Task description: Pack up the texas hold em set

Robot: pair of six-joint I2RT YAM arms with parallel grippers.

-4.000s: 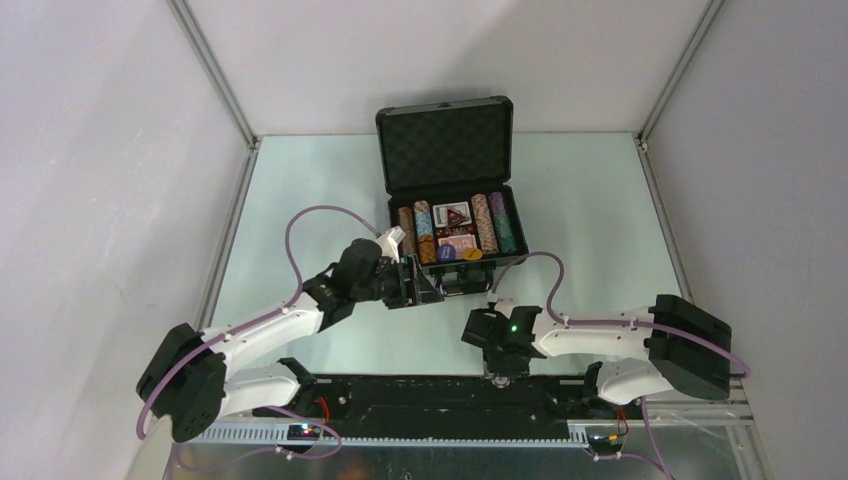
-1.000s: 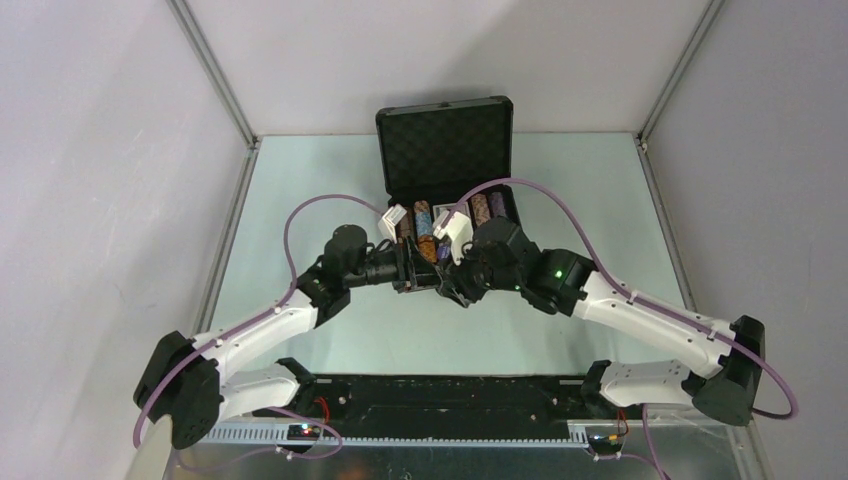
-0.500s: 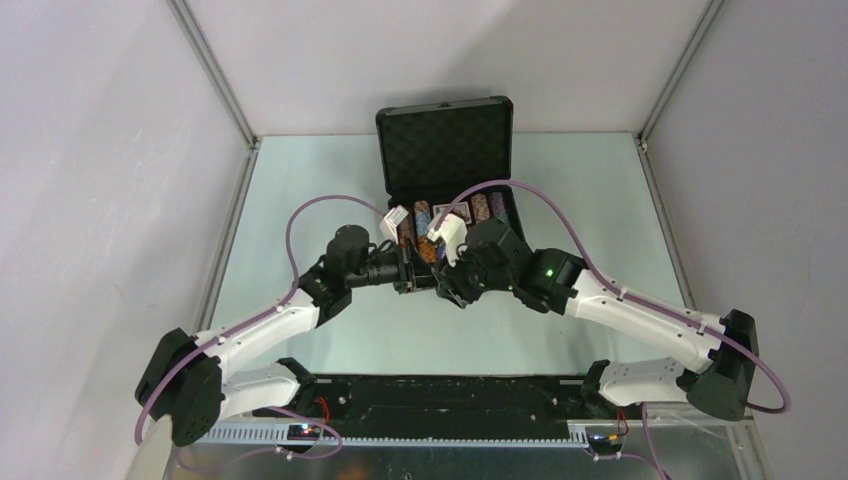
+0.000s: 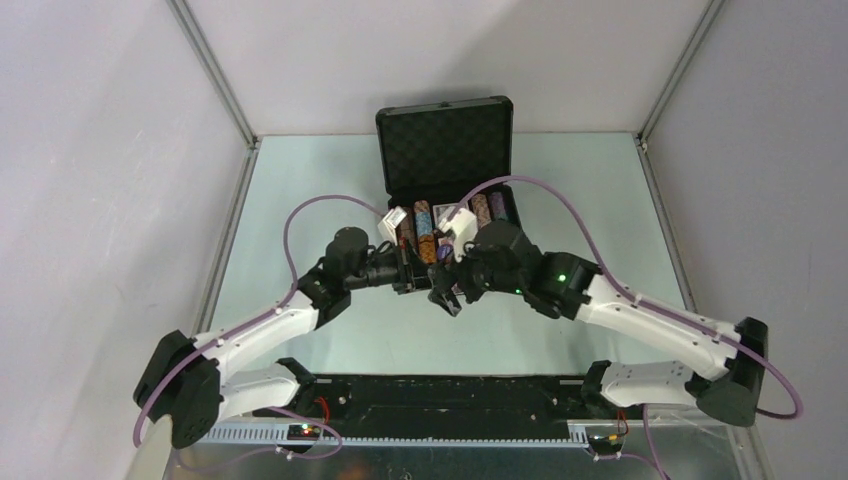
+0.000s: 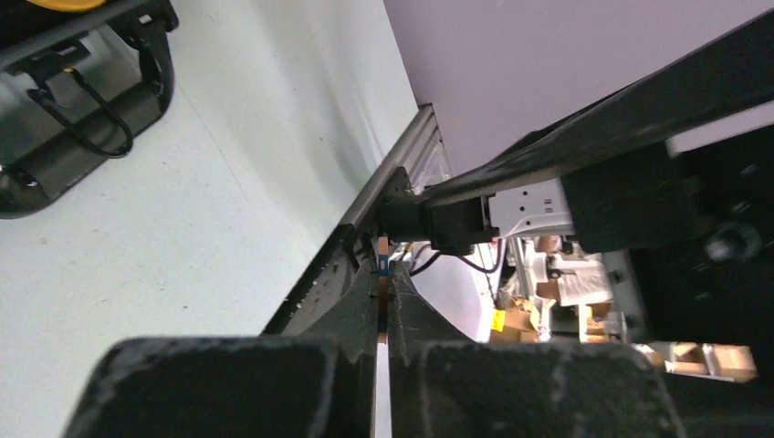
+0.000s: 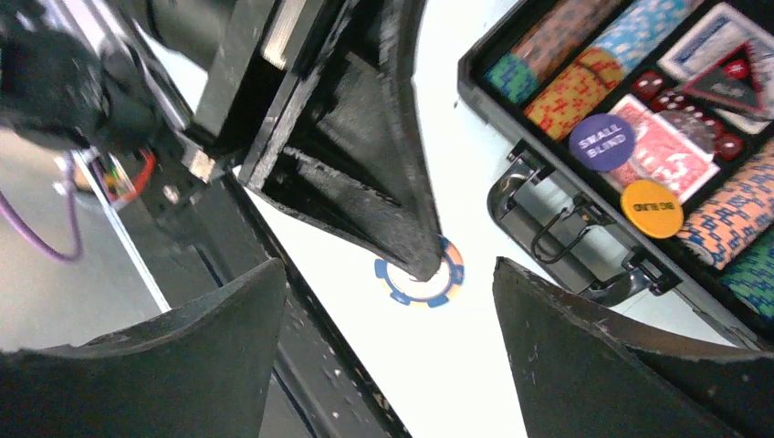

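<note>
The black briefcase [image 4: 446,140] stands open at the table's far middle, lid up. Its foam tray [image 6: 473,84] holds rows of striped chips [image 6: 584,80], a red deck [image 6: 659,153], a second deck [image 6: 721,35], a purple disc [image 6: 602,141] and a yellow disc [image 6: 651,208]. Just in front of the case, my left gripper [image 4: 424,276] is shut on an orange-and-blue poker chip [image 6: 429,285], pinched edge-on [image 5: 382,266] between its tips [image 5: 383,285]. My right gripper [image 4: 447,296] faces it, jaws wide open on either side of the chip [image 6: 391,274] without touching it.
The case's handle and latches [image 6: 540,219] jut toward the grippers. A black base rail [image 4: 440,395] runs along the near edge. Metal frame posts [image 4: 215,75] and grey walls close in the pale green table [image 4: 300,190].
The right gripper came in and met the left in front of the case. Its jaws have opened wide and let the chip go, while the left gripper shut on it.
</note>
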